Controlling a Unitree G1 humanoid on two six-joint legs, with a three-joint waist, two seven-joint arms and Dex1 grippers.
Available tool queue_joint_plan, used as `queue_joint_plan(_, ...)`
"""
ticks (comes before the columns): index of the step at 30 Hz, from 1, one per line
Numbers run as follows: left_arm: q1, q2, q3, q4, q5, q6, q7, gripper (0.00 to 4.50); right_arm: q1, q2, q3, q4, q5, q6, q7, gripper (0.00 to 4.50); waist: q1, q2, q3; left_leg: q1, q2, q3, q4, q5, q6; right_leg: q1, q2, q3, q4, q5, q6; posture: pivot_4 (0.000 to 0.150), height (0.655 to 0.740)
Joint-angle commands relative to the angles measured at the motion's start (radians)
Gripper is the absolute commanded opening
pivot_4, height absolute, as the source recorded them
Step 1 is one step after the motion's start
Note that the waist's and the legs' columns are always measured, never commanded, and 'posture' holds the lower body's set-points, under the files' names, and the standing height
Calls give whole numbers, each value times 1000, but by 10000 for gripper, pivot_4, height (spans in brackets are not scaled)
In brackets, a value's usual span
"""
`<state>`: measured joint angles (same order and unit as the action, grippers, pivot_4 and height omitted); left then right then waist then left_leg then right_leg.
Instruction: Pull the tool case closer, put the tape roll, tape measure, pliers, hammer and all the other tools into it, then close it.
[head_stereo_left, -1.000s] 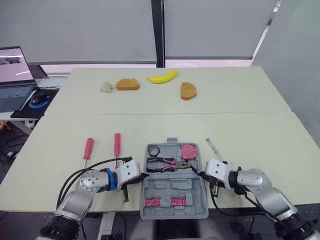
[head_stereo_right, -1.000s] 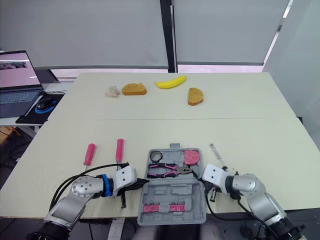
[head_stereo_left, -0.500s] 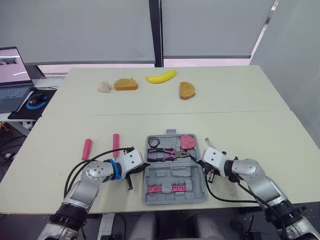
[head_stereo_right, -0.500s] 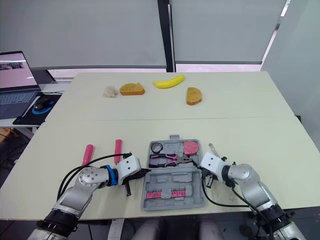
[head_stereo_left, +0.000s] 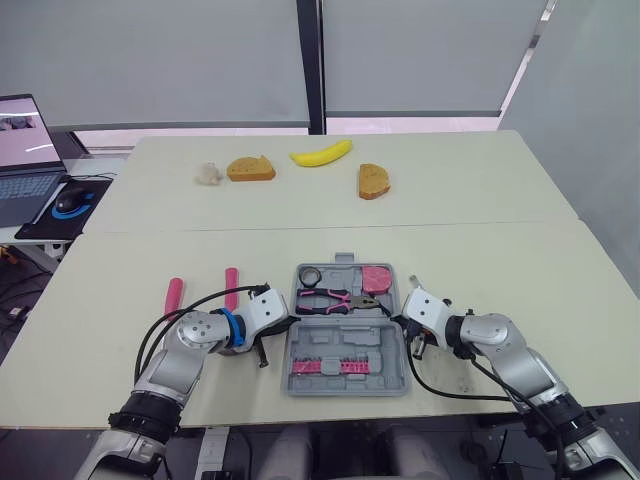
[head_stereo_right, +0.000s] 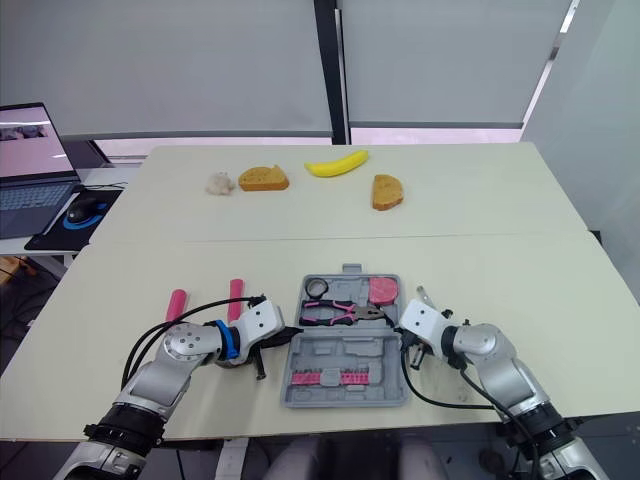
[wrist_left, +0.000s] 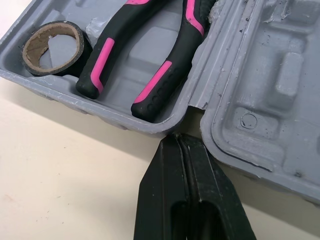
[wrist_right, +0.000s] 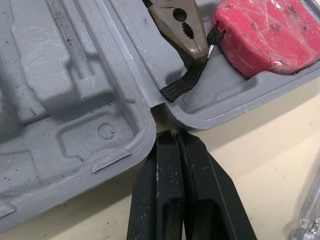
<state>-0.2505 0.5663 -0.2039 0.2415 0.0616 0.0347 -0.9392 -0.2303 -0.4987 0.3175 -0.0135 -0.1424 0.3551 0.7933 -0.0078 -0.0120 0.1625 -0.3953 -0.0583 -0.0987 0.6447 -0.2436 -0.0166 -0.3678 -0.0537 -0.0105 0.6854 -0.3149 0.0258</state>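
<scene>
The grey tool case (head_stereo_left: 345, 345) lies open near the table's front edge. Its far half holds the tape roll (head_stereo_left: 308, 276), pink-and-black pliers (head_stereo_left: 335, 300) and a pink tape measure (head_stereo_left: 377, 278). Pink bits (head_stereo_left: 325, 367) sit in the near half. My left gripper (head_stereo_left: 284, 326) is shut, its tip at the left end of the hinge (wrist_left: 192, 107). My right gripper (head_stereo_left: 400, 322) is shut too, its tip at the hinge's right end (wrist_right: 157, 112). Two pink-handled screwdrivers (head_stereo_left: 173, 295) (head_stereo_left: 231, 287) lie left of the case. A thin metal tool (head_stereo_right: 425, 295) lies just right of it, partly behind my right gripper.
On the far table lie a banana (head_stereo_left: 321, 152), two bread slices (head_stereo_left: 251, 167) (head_stereo_left: 374, 181) and a small pale lump (head_stereo_left: 208, 173). A laptop (head_stereo_left: 22, 150) and a mouse (head_stereo_left: 69, 200) are at the far left. The case's near side is close to the table's front edge (head_stereo_left: 300, 412).
The case has slid away from the table's front edge, which it overhung a second ago. Both shut grippers moved with it at the hinge ends. The screwdrivers stayed put.
</scene>
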Motion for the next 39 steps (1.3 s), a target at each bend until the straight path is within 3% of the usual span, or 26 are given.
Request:
queue_joint_plan(1, -27, -21, -21, -11, -5, -39, -2, 165, -12, 18, 33, -18, 0, -7, 8, 0, 0, 0, 0, 0, 0, 0, 0, 0, 0, 0, 0, 0, 0, 0, 0, 1500, 7400)
queue_joint_plan(27, -32, -15, -20, 24, -2, -58, -6, 165, -25, 18, 24, 6, -8, -15, 0, 0, -1, 0, 0, 1, 0, 0, 0, 0, 0, 0, 0, 0, 2, 0, 0, 1500, 7400)
queue_joint_plan(39, -10, 19, 13, 18, -20, -67, -13, 165, 26, -39, -24, -49, -17, 36, -42, 0, 0, 0, 0, 0, 0, 0, 0, 0, 0, -1, 0, 0, 2, 0, 0, 1500, 7400)
